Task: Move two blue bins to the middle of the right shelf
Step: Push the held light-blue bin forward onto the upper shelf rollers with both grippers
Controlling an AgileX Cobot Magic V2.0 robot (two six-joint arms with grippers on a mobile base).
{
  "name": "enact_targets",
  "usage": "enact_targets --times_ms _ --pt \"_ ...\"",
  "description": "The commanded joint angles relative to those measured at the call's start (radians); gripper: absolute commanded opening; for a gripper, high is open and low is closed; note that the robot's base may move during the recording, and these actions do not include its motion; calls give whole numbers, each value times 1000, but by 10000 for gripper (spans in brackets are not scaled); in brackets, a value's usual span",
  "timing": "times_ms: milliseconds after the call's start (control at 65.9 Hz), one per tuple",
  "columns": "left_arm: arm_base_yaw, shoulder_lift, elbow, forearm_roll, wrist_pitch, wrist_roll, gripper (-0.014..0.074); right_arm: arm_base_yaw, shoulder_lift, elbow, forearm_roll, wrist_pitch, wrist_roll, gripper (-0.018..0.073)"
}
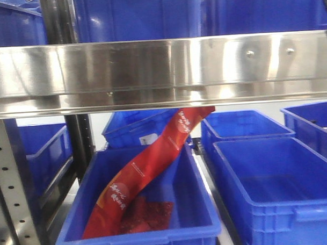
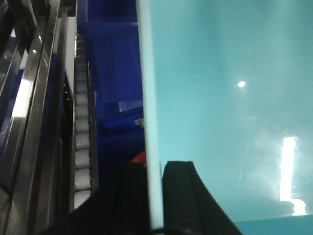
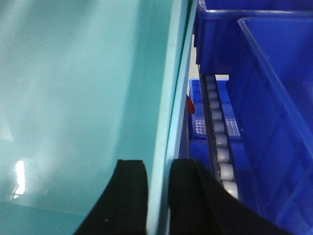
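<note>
In both wrist views a bin fills the frame and looks pale teal under the glare. My left gripper [image 2: 155,166] is shut on its left wall [image 2: 149,98], one black finger on each side, with the bin's inside [image 2: 225,98] to the right. My right gripper [image 3: 157,164] is shut on the opposite wall [image 3: 168,98], where two pale edges run side by side; the bin's inside [image 3: 83,88] lies to the left. Neither gripper shows in the front view. There, blue bins [image 1: 135,13] stand above the steel shelf beam [image 1: 161,71].
Below the beam, a blue bin [image 1: 198,207] holds a long red packet [image 1: 149,166]. More blue bins [image 1: 278,188] sit to its right and behind. White roller tracks [image 2: 82,122] [image 3: 217,137] run alongside the held bin, with blue bins [image 3: 274,98] close on the right.
</note>
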Motion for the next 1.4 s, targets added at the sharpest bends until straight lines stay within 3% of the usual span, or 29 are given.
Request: enact_targets --times_ms 0,1382 --pt "2 -16 -17 10 -88 7 -111 1 -22 -18 -7 -96 -11 -163" --pt "2 -16 -17 8 -54 7 -111 1 -20 -18 -2 -109 -11 -163"
